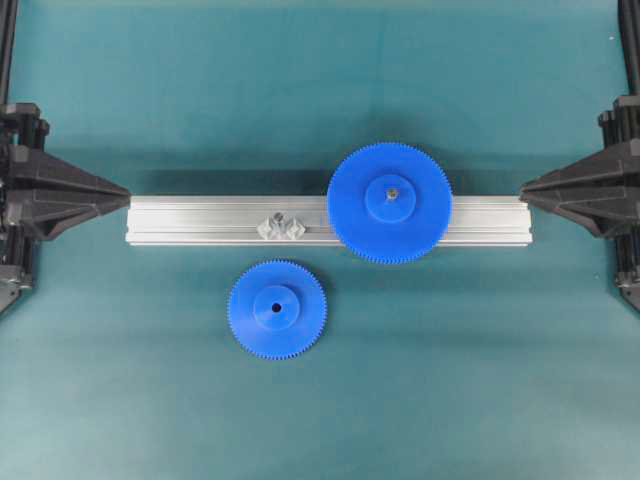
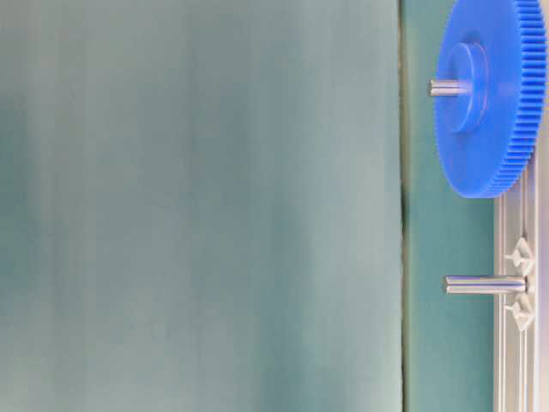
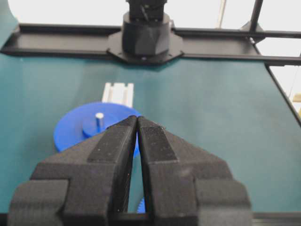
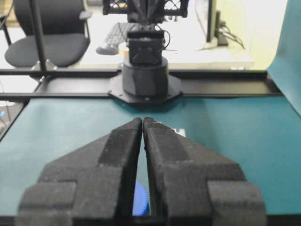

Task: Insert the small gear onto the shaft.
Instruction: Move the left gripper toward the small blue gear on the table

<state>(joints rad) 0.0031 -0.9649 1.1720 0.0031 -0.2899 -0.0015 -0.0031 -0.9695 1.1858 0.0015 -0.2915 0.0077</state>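
Observation:
The small gear (image 1: 277, 308) lies flat on the teal mat, in front of the rail, with its hub up. The shaft (image 1: 278, 222) stands bare on its silvery faceted base on the rail, just behind the gear; from table level the shaft (image 2: 485, 284) shows as a thin grey pin. My left gripper (image 1: 125, 193) sits at the rail's left end, well away from both, shut on nothing, and in the left wrist view the left gripper (image 3: 137, 120) has its tips touching. My right gripper (image 1: 523, 190) is shut and empty at the rail's right end, and the right gripper (image 4: 142, 121) shows closed tips.
An aluminium rail (image 1: 200, 220) runs across the middle. The larger blue gear (image 1: 389, 203) sits on its own pin on the rail's right half, the same large gear (image 3: 80, 129) ahead of the left fingers. Black frame bars edge the table.

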